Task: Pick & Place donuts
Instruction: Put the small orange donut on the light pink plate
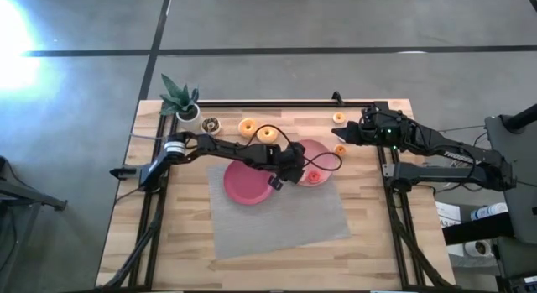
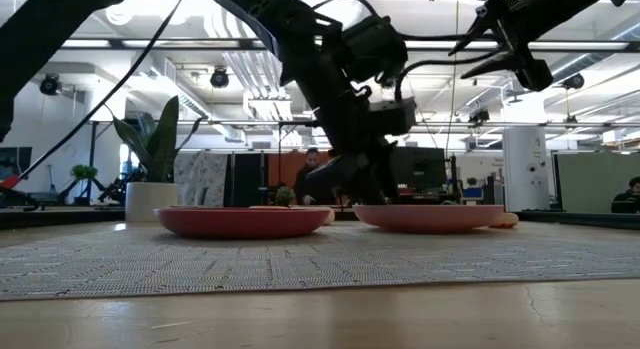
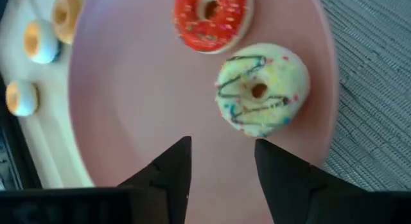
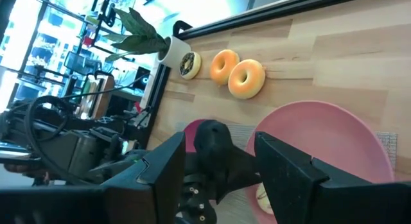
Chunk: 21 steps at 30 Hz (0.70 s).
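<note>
I see the left gripper [image 3: 221,179] open over the pink plate [image 3: 128,121], white donut [image 3: 260,89] near its rim; right gripper [image 4: 218,166] open, by the table's right edge.

grey concrete floor [image 1: 75,159], bright ceiling lights [image 2: 130,14], office desks beyond

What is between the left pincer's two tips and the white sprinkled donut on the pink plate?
Nothing but bare pink plate. In the left wrist view, the open left pincer hovers short of the white sprinkled donut, touching nothing.
</note>
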{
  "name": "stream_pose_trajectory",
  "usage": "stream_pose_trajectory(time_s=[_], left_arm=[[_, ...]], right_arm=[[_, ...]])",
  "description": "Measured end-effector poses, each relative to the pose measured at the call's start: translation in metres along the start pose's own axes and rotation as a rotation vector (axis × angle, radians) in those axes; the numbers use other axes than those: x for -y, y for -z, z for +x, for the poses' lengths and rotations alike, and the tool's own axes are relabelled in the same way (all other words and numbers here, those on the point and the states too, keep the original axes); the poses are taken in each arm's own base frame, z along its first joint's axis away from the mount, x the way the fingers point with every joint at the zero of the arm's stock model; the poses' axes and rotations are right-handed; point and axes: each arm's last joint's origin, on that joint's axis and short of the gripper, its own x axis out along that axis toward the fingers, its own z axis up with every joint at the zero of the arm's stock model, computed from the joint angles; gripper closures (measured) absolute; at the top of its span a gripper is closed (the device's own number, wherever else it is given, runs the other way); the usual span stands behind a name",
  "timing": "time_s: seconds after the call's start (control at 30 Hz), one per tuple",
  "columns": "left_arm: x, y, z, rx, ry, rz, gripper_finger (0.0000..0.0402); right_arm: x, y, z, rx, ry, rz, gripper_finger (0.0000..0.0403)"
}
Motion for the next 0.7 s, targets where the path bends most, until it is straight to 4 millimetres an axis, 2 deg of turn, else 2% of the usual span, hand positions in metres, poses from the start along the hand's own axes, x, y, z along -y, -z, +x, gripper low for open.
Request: stream_pose_trajectory(time_s=[0.07,0.17,0.3,0.5,0.7], left_arm=[[-0.003,-0.001,-0.005,0.004,-0.008,-0.035,0.0255],[-0.010,-0.002,-0.024,0.015,-0.034,-0.092,0.0255],[-0.028,-0.002,-0.059,0.062,-0.085,-0.212,0.0255],[-0.053,0.013,-0.119,0.130,-0.088,-0.551,0.0255],[-0.060,0.031,-0.164,0.224,-0.113,-0.809,0.0255]], right_arm=[[0.000,0.000,0.000,0.000,0.000,0.000,0.0225],[0.001,0.000,0.000,-0.003,0.007,0.000,0.0225],[0.006,0.002,0.001,-0.025,0.068,-0.005,0.0225],[0.038,0.015,0.008,-0.170,0.439,0.064,0.0225],[0.050,0.021,0.028,-0.247,0.595,0.017,0.0225]])
